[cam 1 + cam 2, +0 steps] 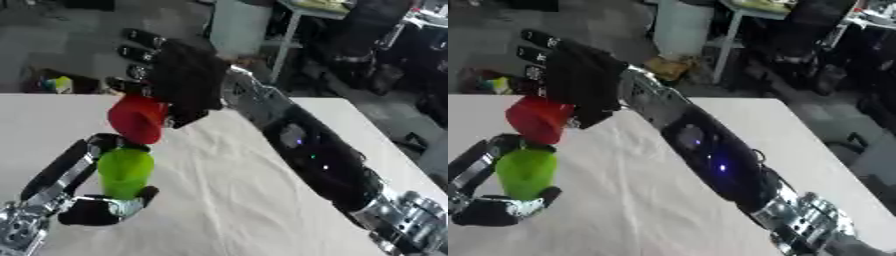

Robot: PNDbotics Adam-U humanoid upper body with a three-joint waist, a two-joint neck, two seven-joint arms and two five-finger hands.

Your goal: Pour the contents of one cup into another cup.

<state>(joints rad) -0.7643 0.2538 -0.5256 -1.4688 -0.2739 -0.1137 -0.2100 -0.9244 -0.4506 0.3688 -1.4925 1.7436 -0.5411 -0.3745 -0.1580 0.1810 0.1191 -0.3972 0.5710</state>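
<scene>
A green cup point(125, 172) stands upright at the left, with my left hand point(101, 207) curled round its lower part. Directly above it a red cup point(137, 118) is tipped over, its mouth facing down toward the green cup's rim. My right hand point(179, 80) holds the red cup from behind, the arm reaching in from the lower right across the table. What is inside either cup is hidden.
The table point(245, 200) is covered with a cream cloth. Beyond its far edge the floor holds a grey bin point(236, 25), table legs and dark chairs. Some colourful items point(54, 84) lie on the floor at the far left.
</scene>
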